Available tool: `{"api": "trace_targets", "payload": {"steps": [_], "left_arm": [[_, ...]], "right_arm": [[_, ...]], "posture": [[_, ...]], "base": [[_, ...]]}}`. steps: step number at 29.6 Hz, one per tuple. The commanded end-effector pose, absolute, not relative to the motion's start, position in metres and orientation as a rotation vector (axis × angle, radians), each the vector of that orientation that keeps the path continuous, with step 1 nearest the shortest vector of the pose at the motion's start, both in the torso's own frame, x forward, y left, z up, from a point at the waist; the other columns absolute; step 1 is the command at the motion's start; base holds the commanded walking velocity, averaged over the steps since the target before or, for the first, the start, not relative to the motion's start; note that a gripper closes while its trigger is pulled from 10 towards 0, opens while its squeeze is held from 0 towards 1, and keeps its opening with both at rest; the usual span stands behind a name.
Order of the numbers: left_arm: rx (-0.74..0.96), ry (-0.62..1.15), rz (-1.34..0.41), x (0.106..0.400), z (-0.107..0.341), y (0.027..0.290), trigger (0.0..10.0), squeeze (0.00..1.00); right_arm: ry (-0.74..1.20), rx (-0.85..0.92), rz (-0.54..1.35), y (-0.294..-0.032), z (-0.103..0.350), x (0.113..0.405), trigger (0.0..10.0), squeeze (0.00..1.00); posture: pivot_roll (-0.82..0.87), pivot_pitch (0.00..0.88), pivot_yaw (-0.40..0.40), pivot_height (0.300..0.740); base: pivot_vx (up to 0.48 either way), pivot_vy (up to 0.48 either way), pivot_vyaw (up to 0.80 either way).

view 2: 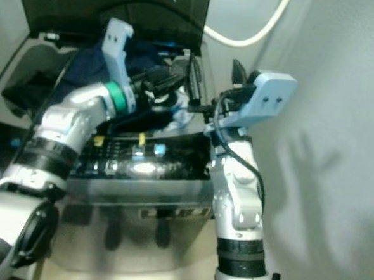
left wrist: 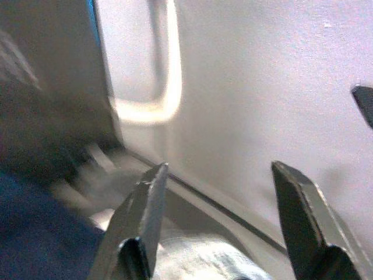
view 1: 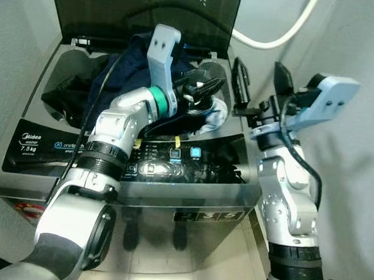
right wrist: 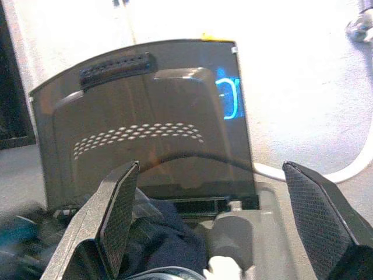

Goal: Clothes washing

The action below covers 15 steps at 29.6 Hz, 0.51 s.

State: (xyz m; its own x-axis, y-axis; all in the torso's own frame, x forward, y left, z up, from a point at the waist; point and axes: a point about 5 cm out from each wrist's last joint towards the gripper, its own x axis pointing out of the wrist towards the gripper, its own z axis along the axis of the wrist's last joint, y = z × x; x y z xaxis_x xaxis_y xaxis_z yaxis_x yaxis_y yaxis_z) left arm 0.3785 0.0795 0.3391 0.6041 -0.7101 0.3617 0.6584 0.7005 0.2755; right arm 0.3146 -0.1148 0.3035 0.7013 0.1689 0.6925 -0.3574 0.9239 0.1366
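Left eye view: our left gripper [view 1: 203, 90] hovers open over the dark navy clothes [view 1: 124, 69] heaped in the grey top-loading washing machine [view 1: 191, 178] — nearer than our open right gripper [view 1: 260, 81], beside the machine's rim.

Top-loader open, laundry heaped at the drum mouth.

Grey Midea washing machine [view 1: 28, 144], dark tinted lid [view 1: 141, 13] raised upright at the back; control panel [view 1: 173, 158] along the front edge lit with blue indicators. Navy garment [view 1: 124, 69] mounded above the drum opening, spilling toward the front. Black clothing [view 1: 66, 94] lies low at the machine's left side. White-and-pale piece [view 1: 217, 113] sits at the right rim.
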Motion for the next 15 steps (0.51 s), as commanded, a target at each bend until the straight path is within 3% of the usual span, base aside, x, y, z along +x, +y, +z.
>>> {"api": "trace_targets", "payload": {"steps": [1, 5, 6, 9, 12, 14, 15], "left_arm": [[0.273, -0.62, -0.683, 0.368, 0.351, 0.084, 10.0, 0.0], [0.357, -0.663, -0.601, 0.362, 0.353, 0.089, 10.0, 0.0], [0.409, -0.691, -0.487, 0.36, 0.356, 0.097, 10.0, 0.0], [0.406, -0.699, -0.374, 0.358, 0.358, 0.107, 10.0, 0.0], [0.115, -0.465, -0.728, 0.328, 0.335, 0.099, 10.0, 0.0], [0.099, -0.409, -0.822, 0.321, 0.328, 0.097, 10.0, 0.0], [0.189, -0.345, -0.823, 0.319, 0.314, 0.104, 10.0, 0.0]], "right_arm": [[-0.733, 0.28, 0.298, -0.116, 0.303, 0.314, 10.0, 0.0], [-0.732, 0.28, 0.31, -0.114, 0.304, 0.314, 10.0, 0.0], [-0.73, 0.28, 0.319, -0.113, 0.304, 0.314, 10.0, 0.0], [-0.725, 0.283, 0.325, -0.113, 0.304, 0.316, 10.0, 0.0], [-0.721, 0.291, 0.354, -0.106, 0.305, 0.319, 10.0, 0.0], [-0.721, 0.29, 0.358, -0.106, 0.305, 0.319, 10.0, 0.0], [-0.721, 0.291, 0.358, -0.105, 0.305, 0.32, 10.0, 0.0]], "posture": [[0.0, 0.129, 0.007, 0.74], [0.01, 0.127, 0.005, 0.74], [0.03, 0.13, -0.004, 0.74], [0.04, 0.129, -0.018, 0.74], [0.06, 0.111, -0.02, 0.74], [0.06, 0.111, -0.02, 0.74], [0.06, 0.11, -0.017, 0.74]], "base": [[0.0, 0.0, 0.0], [0.0, 0.0, 0.0], [0.0, 0.0, 0.0], [0.0, 0.0, 0.0], [0.0, 0.0, 0.0], [0.0, 0.0, 0.0], [0.0, 0.0, 0.0]]}}
